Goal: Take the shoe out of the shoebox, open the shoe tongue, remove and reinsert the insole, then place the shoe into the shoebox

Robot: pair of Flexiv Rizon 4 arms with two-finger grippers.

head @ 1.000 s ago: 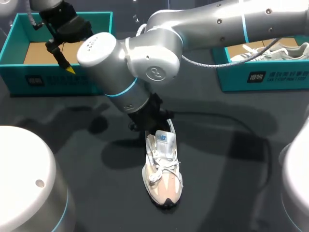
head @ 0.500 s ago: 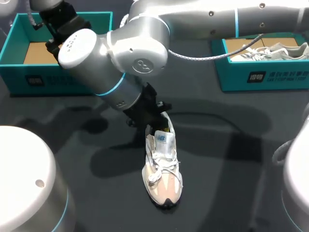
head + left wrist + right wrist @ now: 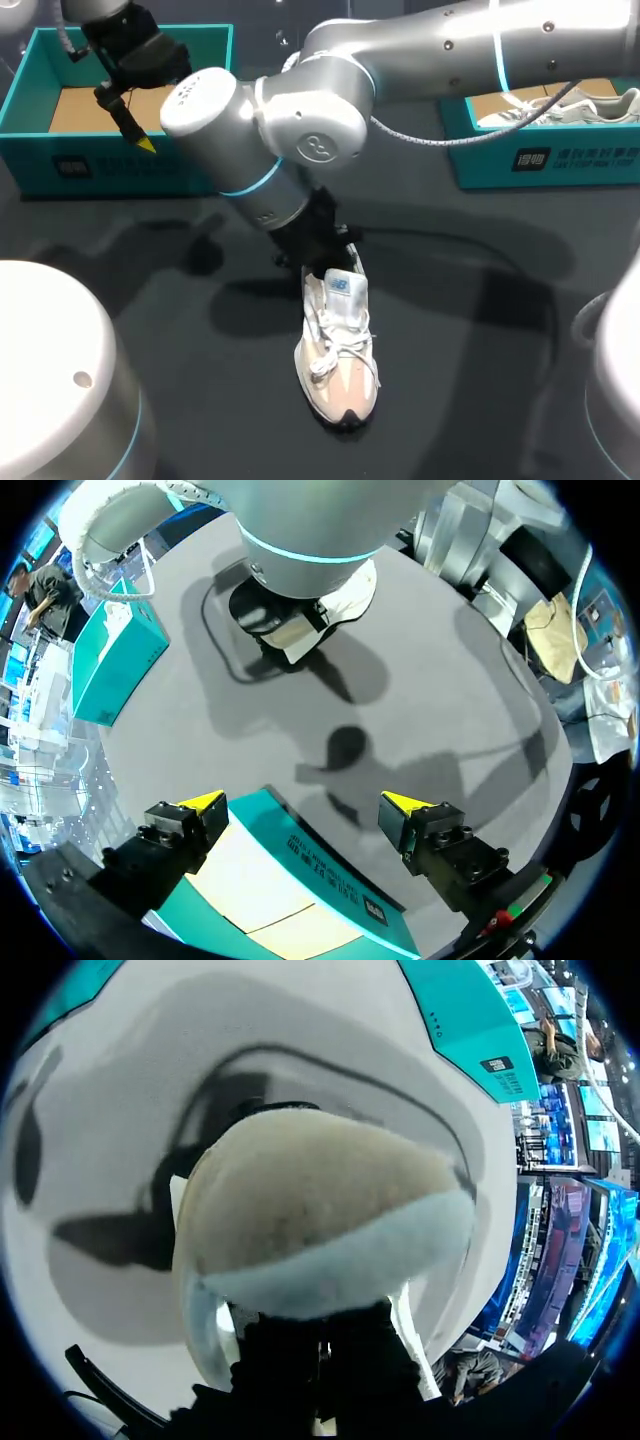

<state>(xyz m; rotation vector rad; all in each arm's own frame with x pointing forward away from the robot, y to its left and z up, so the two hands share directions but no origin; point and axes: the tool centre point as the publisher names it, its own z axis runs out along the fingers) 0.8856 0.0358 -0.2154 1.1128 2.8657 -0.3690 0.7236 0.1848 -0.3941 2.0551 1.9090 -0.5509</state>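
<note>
Head view: right gripper (image 3: 318, 255) has swung back at the shoe (image 3: 338, 350) heel, grip impossible to tell; insole work seems underway; left gripper (image 3: 302, 803) hangs open, empty.

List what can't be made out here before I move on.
Right gripper: shut, but whether it holds anything unknown; head view, its own wrist covers it; right wrist view, the shoe fills the picture.
Insole: head view, tongue and gripper hide the shoe's opening.
Right shoebox: head view, crossed by the right arm, cut by the edge.
</note>
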